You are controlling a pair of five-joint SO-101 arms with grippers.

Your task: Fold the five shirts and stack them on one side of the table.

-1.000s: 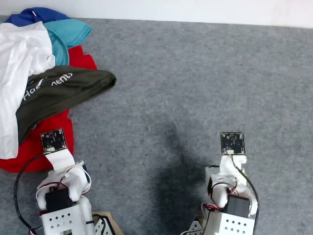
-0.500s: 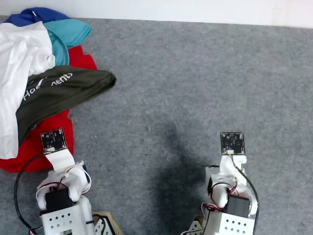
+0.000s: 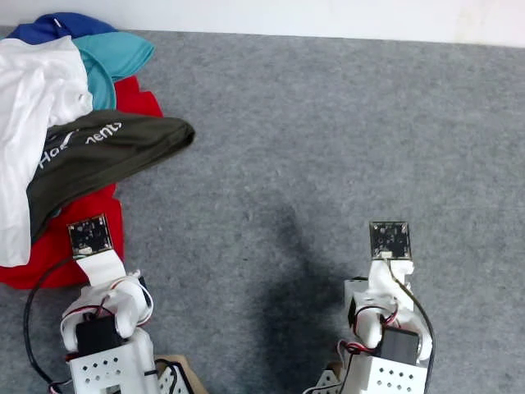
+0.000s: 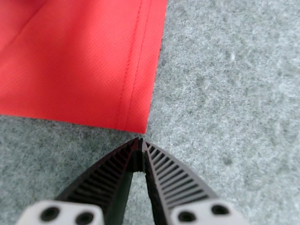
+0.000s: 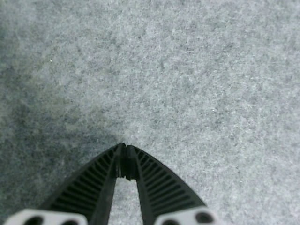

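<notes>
Shirts lie heaped and unfolded at the far left corner of the grey, felt-like worktop [image 3: 344, 131]. Lowest in the heap is a red shirt [image 3: 49, 250], spread flat, its near edge reaching down beside my left arm [image 3: 107, 328]. Over it sprawls a dark olive shirt [image 3: 98, 156] with white lettering, draped in a long soft lobe that points toward the middle of the worktop. A crumpled white cotton shirt [image 3: 29, 115] covers the left side of the heap. A teal shirt [image 3: 115, 53] and a royal-blue shirt [image 3: 57, 25] bunch up behind it, against the pale wall [image 3: 328, 15].

Through the left wrist camera, the red shirt [image 4: 75, 61] shows a fine dimpled knit and a double-stitched hem running to a square corner. The left jaws, ribbed black plastic, are pressed together at the tips and hold nothing. They sit just beside that corner over the grey nap, and I cannot tell whether they touch the cloth.

The right arm [image 3: 385, 328] is well apart from the heap, on the other side. Its right jaws are likewise closed tip to tip with nothing between them, above bare fuzzy felt [image 5: 187, 70]. A soft dark shadow [image 3: 299, 279] lies on the worktop between the two arms.
</notes>
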